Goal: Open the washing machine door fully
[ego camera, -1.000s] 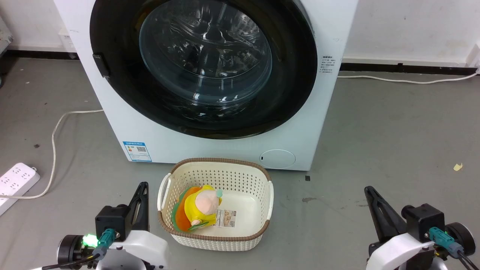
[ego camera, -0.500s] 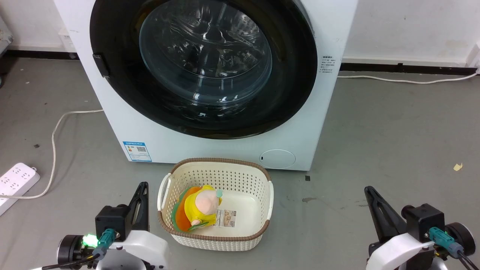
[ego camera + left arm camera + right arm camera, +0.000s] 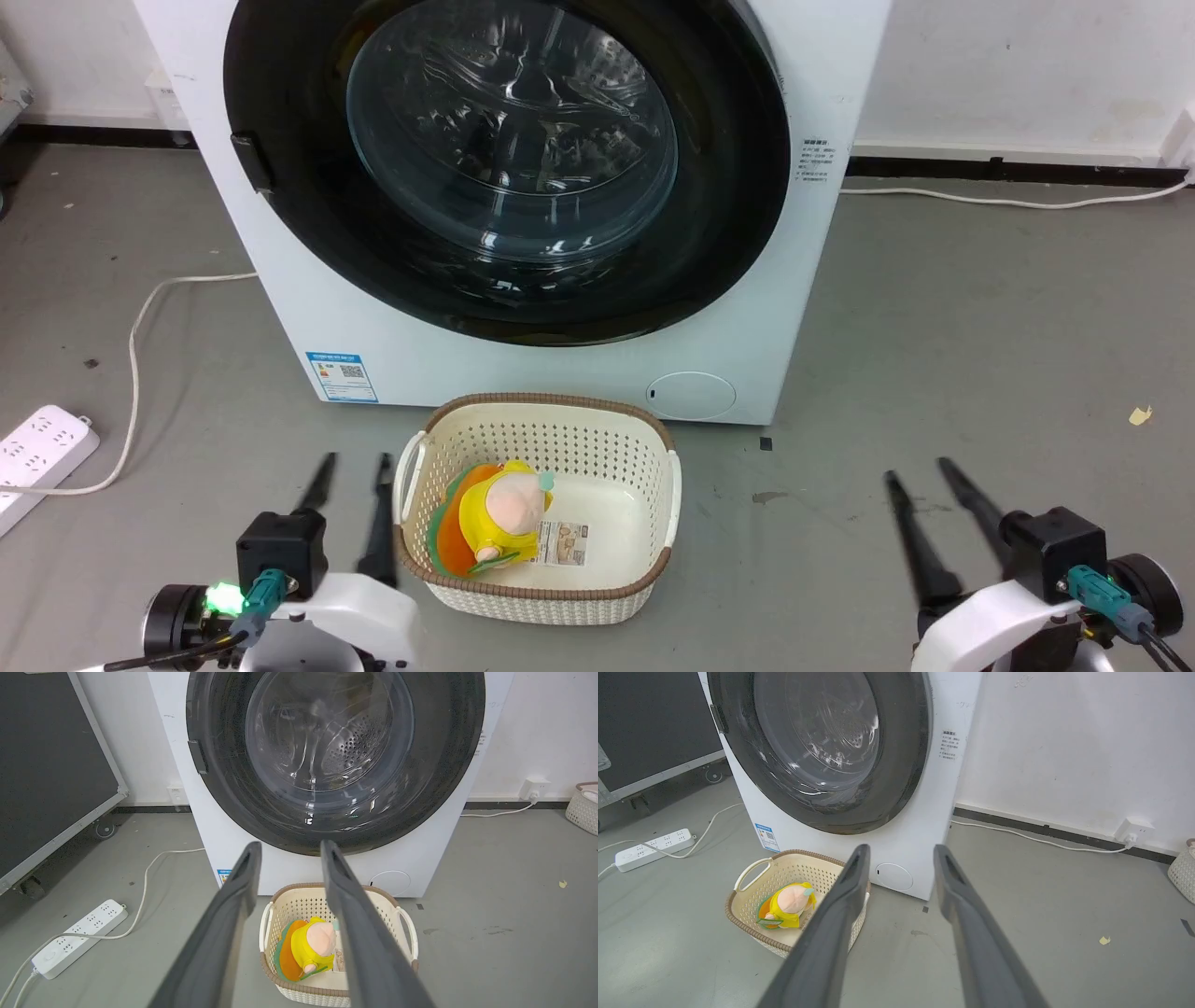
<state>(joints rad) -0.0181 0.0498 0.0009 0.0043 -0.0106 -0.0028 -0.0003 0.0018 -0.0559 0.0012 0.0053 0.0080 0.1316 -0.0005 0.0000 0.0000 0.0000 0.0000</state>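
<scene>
**Grey floor, door closed, both grippers spread**

Grey floor (image 3: 980, 327) spreads out before you. Nearest you, at the left, the left gripper (image 3: 355, 459) hovers over it with its two dark fingers apart and nothing between them. At the right, the right gripper (image 3: 918, 469) matches it: fingers spread, holding nothing. Between the arms, closer to the left one, stands a cream basket (image 3: 537, 403) with a brown rim; the left gripper's fingers lie just beside its left handle. A yellow and orange plush toy (image 3: 504, 513) lies in the basket's left half. Off to the left you have a white power strip (image 3: 42, 446), its cable (image 3: 135, 327) curving away toward the far side. Just beyond the basket is the white washing machine (image 3: 560, 373), with a blue sticker (image 3: 341, 376) low on the left and a round cover (image 3: 691, 395) low on the right. The washing machine door (image 3: 509, 159) sits closed against that front, well apart from both grippers, a dark latch piece (image 3: 252, 161) on the left of its black rim. Farthest back runs a white wall (image 3: 1008, 65).
</scene>
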